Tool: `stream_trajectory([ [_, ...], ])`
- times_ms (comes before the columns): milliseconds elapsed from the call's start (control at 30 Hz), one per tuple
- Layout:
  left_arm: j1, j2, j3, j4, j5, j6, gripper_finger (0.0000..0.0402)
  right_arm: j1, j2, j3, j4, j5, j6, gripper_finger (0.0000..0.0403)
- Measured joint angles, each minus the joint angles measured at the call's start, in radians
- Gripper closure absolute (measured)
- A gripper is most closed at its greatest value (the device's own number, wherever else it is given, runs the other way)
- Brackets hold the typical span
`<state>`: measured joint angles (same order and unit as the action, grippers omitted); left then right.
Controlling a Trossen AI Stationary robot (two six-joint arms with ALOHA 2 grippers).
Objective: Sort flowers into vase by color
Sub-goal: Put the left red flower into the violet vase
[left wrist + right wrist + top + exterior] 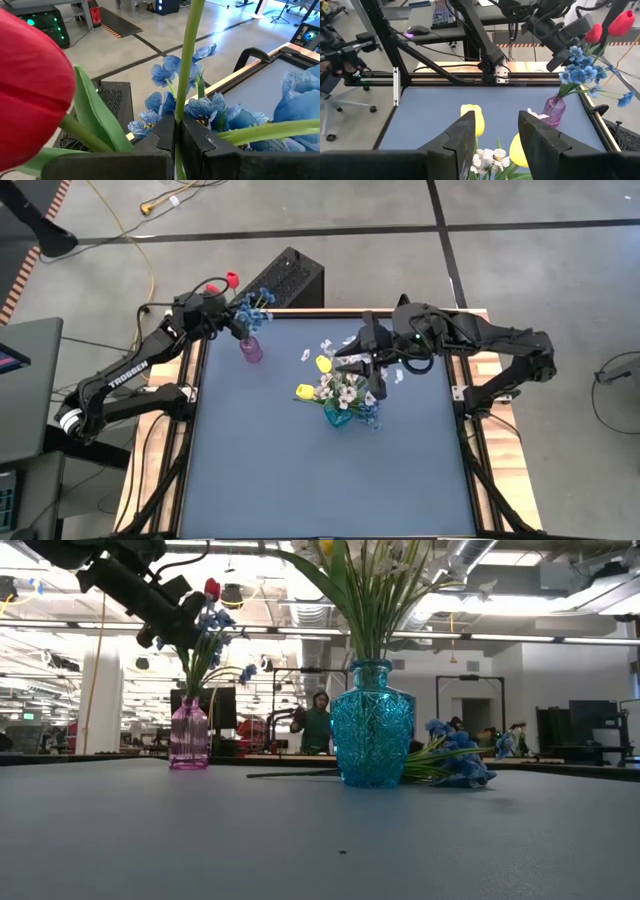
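- Item, left gripper: you will find it raised above the pink vase at the table's far left corner. Its two dark fingers are clamped on the thin green stem of a red tulip. In the high view the red head sits just past the table's far edge.
- Item, pink vase: small, glass, upright on the blue-grey table. It holds blue small-blossom sprigs, which fan up and crowd close beside the left gripper. The low view shows the red tulip above those blue blossoms.
- Item, right gripper: you see it hanging directly over the teal vase near the table's middle. Its fingers are spread apart with nothing between them; yellow and white blooms show in the gap below.
- Item, teal vase: cut-glass, upright, well apart from the pink vase. It holds white small-blossom sprigs and long green leaves.
- Item, yellow tulips: one juts out on the teal vase's left side, another sits toward the far side. In the right wrist view both yellow heads appear just beneath the open fingers.
- Item, loose blue sprig: lies flat on the table just beside the teal vase; touching or not, you cannot tell.
- Item, person: stands in the room beyond the table, seen in the low view between the two vases.
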<state>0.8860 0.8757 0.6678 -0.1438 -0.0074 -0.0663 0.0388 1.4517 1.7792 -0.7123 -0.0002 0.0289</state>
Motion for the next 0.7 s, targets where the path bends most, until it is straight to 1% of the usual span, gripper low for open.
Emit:
stream_trajectory([
  [200, 0.0, 0.018, -0.001, -0.038, 0.002, 0.001, 0.0401, 0.0, 0.0, 0.0, 0.002, 0.0, -0.001, 0.0227],
  [500, 0.0, 0.086, -0.001, -0.03, 0.03, -0.025, 0.0401, 0.0, 0.0, 0.0, 0.002, 0.0, -0.003, 0.0227],
  [700, 0.0, 0.07, -0.002, 0.01, 0.03, -0.023, 0.0401, 0.0, 0.0, 0.0, 0.001, 0.0, -0.002, 0.0227],
])
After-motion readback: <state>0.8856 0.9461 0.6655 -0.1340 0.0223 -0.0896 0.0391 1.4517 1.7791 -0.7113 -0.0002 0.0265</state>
